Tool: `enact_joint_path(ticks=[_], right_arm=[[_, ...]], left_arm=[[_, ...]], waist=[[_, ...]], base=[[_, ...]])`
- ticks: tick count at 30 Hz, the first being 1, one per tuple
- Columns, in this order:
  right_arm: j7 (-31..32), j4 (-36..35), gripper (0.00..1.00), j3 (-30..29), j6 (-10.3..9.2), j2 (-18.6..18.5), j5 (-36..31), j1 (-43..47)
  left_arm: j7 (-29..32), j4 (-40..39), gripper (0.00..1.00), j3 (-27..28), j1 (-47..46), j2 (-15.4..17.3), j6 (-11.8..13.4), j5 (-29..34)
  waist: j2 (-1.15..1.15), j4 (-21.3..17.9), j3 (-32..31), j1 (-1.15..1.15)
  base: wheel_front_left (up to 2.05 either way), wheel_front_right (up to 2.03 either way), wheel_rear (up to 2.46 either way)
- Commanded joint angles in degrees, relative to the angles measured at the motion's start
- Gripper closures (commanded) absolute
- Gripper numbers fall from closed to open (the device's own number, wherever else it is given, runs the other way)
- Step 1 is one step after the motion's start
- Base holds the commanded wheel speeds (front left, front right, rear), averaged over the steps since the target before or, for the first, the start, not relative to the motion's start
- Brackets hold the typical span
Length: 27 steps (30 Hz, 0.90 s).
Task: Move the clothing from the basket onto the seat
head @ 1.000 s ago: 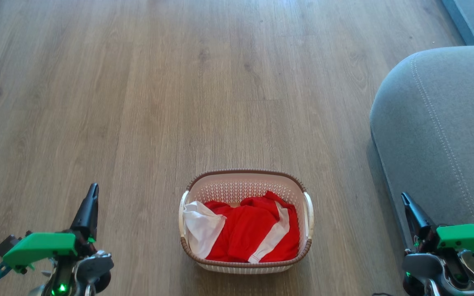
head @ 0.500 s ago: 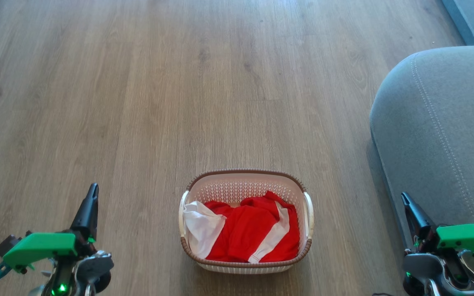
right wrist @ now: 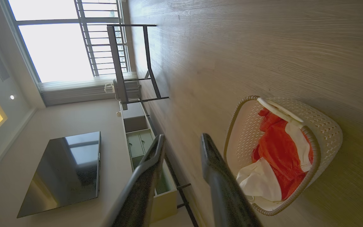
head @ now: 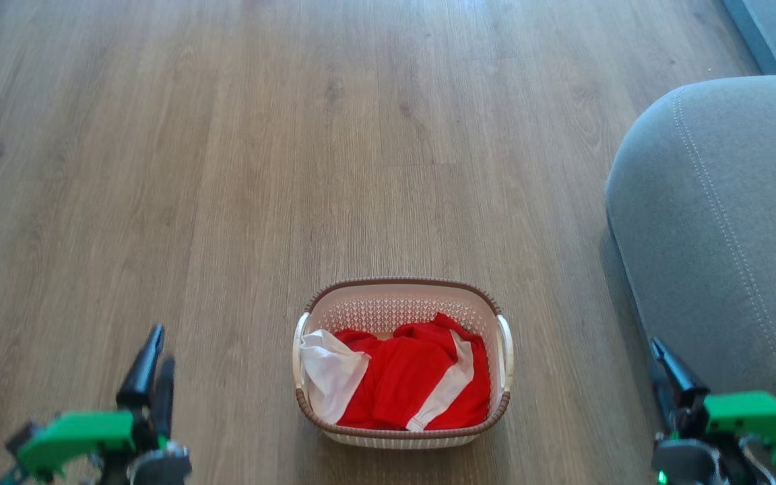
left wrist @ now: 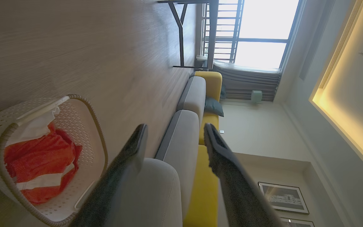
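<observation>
Dead centre ahead of the robot, on the floor [head: 226, 168], sits the basket [head: 401, 281], long axis left-right across the head view. All the clothing [head: 391, 404] is inside it, heaped toward the near wall: white piece [head: 331, 377] at the left end, red striped garment [head: 422, 370] centre to right. None of it is on the seat [head: 718, 222], which lies off to the right, well apart from the basket.

Flanking the basket at roughly equal offset: left gripper [left wrist: 175, 127] and right gripper [right wrist: 182, 137], both short of it and pointing forward. Both sets of fingers are spread apart, holding nothing.

Judgement: either arm has to swing inward and down over the rim. The right arm is on the seat's side, so it has the shorter carry; the white piece is nearer the left arm. A top-down pinch on the red bunch looks simplest.
</observation>
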Motion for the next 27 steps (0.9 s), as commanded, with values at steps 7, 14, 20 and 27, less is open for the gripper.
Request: enact_joint_path(ticks=[7,14,20,27], right_arm=[[-0.3,1.8,0.0,0.5,0.01,0.1,-0.4,-0.1],[-1.3,2.0,0.0,1.9,0.04,-0.4,-1.5,-1.9],[-2.8,2.3,0.0,3.8,0.06,-1.2,-3.0,-3.6],[-4.1,2.6,0.0,5.6,0.08,-2.1,-5.8,-5.6]], left_arm=[[-0.5,2.1,0.0,-0.1,0.5,0.0,0.0,0.3],[-1.8,2.5,0.0,-0.9,-1.2,0.3,0.0,1.4],[-3.0,2.9,0.0,-1.7,-2.6,0.9,-0.1,3.1],[-4.2,2.9,0.0,-1.9,-4.0,1.3,-0.1,7.5]], waist=[[0.0,0.0,0.1,0.0],[0.0,0.0,0.2,0.0],[0.0,0.0,0.3,0.0],[0.0,0.0,0.4,0.0]], base=[[0.0,0.0,0.0],[0.0,0.0,0.0],[0.0,0.0,0.0],[0.0,0.0,0.0]])
